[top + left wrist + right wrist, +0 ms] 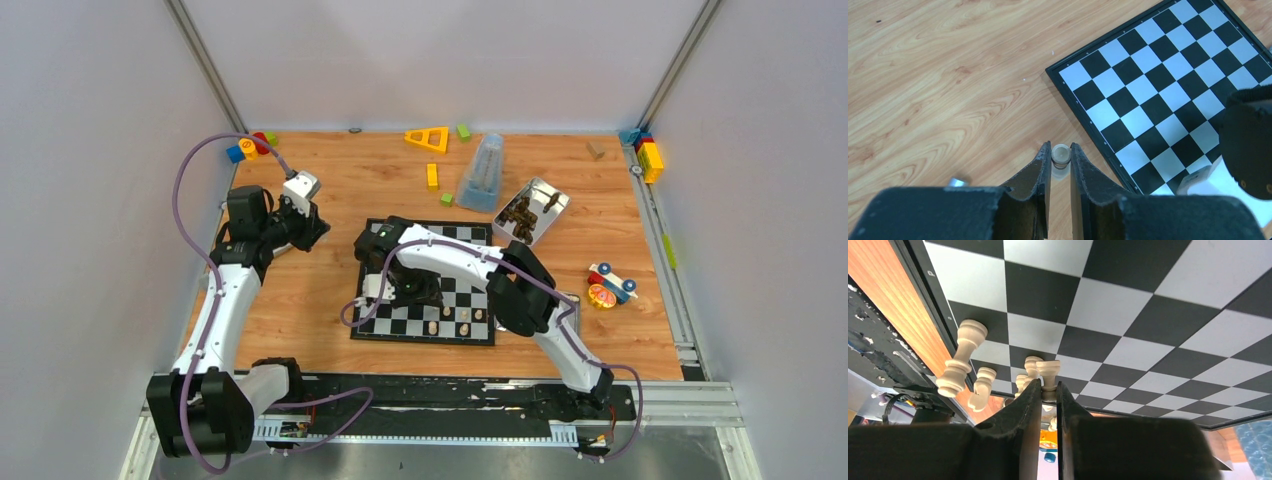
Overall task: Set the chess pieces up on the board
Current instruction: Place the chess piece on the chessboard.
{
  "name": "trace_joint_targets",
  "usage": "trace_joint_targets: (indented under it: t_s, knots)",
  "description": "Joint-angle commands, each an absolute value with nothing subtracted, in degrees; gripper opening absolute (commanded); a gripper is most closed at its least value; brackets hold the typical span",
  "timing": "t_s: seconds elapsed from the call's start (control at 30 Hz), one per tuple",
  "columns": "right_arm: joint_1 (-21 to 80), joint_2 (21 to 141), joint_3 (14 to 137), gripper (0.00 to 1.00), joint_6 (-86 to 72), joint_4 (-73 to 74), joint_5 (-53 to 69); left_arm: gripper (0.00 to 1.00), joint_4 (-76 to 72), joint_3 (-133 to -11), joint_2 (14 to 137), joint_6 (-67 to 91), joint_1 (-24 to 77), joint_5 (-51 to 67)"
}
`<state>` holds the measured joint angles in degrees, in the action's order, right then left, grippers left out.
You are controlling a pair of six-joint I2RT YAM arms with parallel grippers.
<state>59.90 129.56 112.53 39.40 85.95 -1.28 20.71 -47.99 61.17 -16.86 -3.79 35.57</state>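
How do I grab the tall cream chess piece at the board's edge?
Grip the tall piece by its thin waist, coming down from over its head. It stands upright, its foot is wide, and another piece stands close beside it.

The checkered board (470,297) lies flat — a few cream chess pieces (447,313) stand upright by its near edge.

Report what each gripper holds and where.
Left gripper: a pale chess piece, pinched at its sides below the head. Right gripper: another pale piece, pinched by its stem.
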Motion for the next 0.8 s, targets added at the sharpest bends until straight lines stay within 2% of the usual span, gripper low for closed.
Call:
trace_joint_targets:
  t_s: [0.0, 0.77]
  knots:
    - [61.4, 130.9, 115.6, 0.06, 40.1, 87.5, -4.3, 0.00, 18.7, -47.8, 59.6, -16.3, -4.3, 36.3]
    - [64.8, 132.7, 115.5, 0.18, 39.5, 87.7, -5.0, 0.00, 18.1, -47.0, 59.8, -17.0, -4.3, 36.7]
